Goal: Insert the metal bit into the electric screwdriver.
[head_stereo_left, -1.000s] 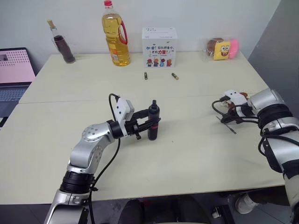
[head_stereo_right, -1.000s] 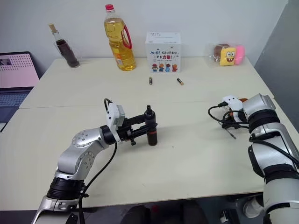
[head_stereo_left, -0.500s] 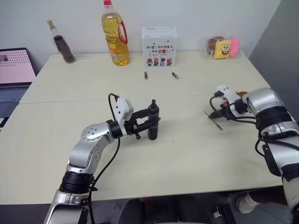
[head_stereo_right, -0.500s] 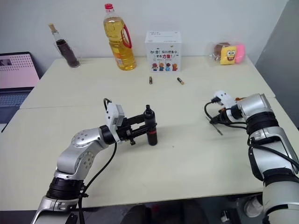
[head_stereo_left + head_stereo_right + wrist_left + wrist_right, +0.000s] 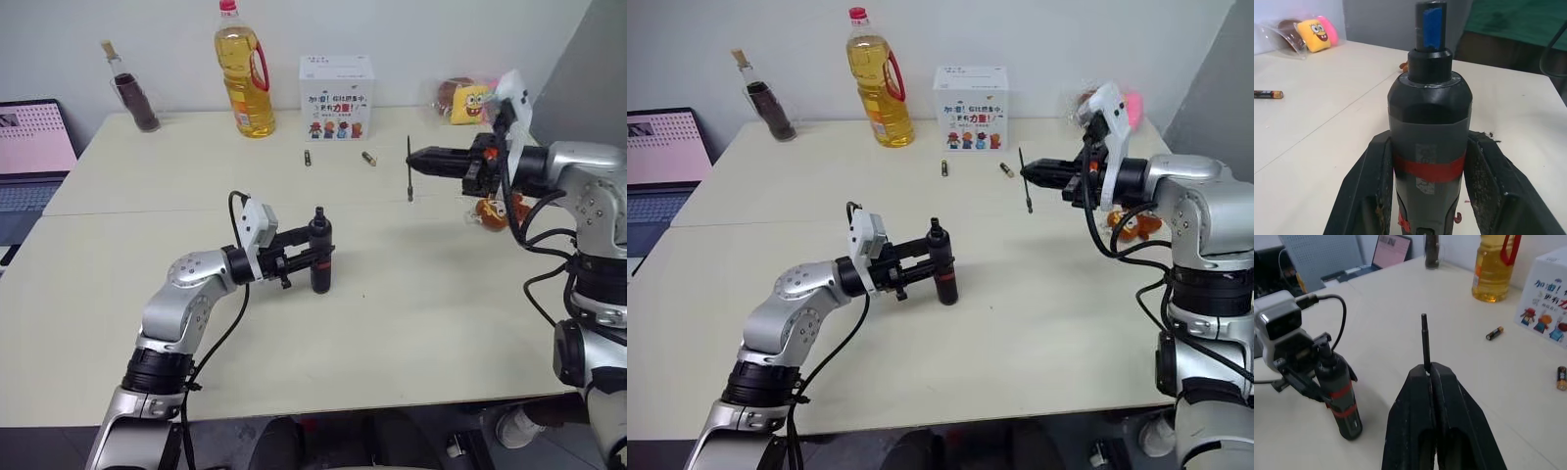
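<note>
Right gripper (image 5: 419,157) just swung up off the table, clamped on the metal bit (image 5: 409,169). Left gripper (image 5: 299,260) grips the electric screwdriver (image 5: 320,251) upright, so lining up comes next.

The right tool (image 5: 415,157) has lifted the metal bit (image 5: 409,169) off the table (image 5: 411,294), swinging inward.
</note>
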Available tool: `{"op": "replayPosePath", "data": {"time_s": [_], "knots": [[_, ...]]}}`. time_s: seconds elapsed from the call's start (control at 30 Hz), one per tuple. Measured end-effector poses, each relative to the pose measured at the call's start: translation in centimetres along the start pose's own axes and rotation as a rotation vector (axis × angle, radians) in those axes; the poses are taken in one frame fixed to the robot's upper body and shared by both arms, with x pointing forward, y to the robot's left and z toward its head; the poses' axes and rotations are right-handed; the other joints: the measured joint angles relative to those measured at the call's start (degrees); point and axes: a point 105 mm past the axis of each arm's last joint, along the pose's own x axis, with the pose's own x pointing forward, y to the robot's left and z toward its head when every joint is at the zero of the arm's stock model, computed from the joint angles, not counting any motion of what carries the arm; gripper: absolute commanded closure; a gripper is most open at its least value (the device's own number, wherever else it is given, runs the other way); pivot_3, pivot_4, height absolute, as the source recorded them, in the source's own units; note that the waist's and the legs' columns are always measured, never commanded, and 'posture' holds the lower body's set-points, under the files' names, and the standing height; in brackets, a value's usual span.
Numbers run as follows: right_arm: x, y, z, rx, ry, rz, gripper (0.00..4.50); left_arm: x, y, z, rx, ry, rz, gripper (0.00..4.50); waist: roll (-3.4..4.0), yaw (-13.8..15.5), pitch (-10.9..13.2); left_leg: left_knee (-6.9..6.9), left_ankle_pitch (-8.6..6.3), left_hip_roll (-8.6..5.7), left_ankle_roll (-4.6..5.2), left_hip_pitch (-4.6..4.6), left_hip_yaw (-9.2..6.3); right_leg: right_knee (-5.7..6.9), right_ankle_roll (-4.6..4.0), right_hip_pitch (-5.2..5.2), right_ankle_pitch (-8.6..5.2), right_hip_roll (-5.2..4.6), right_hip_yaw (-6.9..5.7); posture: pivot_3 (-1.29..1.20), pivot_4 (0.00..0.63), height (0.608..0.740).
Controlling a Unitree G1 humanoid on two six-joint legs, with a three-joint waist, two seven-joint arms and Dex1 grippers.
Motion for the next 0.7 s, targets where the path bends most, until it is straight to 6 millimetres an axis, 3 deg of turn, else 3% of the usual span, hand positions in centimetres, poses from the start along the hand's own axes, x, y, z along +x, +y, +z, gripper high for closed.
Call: {"op": "replayPosePath", "data": {"time_s": [0.27, 0.7], "knots": [[1.7, 2.6, 2.9, -0.008, -0.202, 0.021, 4.45, 0.5, 0.3, 0.1, -0.010, 0.006, -0.026, 2.84, 0.00, 0.08, 0.00, -0.01, 0.00, 0.03, 0.00, -0.02, 0.00, 0.00, 0.00, 0.00, 0.00, -0.04, 0.01, 0.00, 0.150, 0.740], [3.2, 5.1, 3.9, 0.103, -0.352, 0.001, 4.45, 0.9, 0.3, 0.1, -0.017, -0.003, 0.003, 2.84, 0.00, 0.07, 0.00, -0.01, 0.00, 0.08, 0.00, -0.02, -0.01, 0.01, 0.00, -0.02, 0.00, -0.06, 0.01, 0.00, 0.150, 0.740]]}}
